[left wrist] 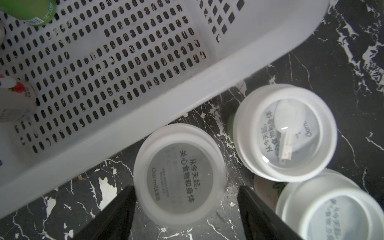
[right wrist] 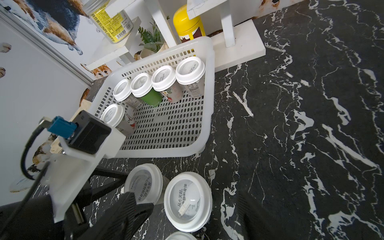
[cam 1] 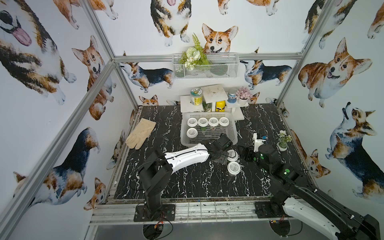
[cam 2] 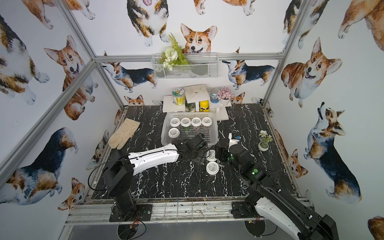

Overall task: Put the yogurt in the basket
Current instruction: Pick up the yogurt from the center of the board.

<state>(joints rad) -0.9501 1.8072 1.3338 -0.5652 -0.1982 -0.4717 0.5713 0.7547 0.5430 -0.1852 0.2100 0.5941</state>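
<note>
The white lattice basket (cam 1: 232, 133) stands at the back middle of the black marble table and holds several upright yogurt cups (cam 1: 202, 122). Three more yogurt cups stand on the table in front of its right corner (cam 1: 233, 168). My left gripper (left wrist: 186, 187) is open and straddles one of them (left wrist: 178, 174); one finger is close against the lid and a gap shows at the other. My right gripper (right wrist: 187, 197) is open over the neighbouring cup (right wrist: 188, 204), whose lid has a folded spoon under it, with room on both sides. In both top views the two grippers (cam 1: 227, 155) (cam 2: 221, 154) flank this cluster.
A beige glove (cam 1: 140, 133) lies at the left. A small potted plant (cam 1: 282, 143) stands at the right. Behind the basket a white shelf (cam 1: 214, 93) carries a labelled jar (cam 1: 196, 96) and a yellow bottle (cam 1: 220, 106). A wire basket (cam 1: 205, 66) hangs on the wall.
</note>
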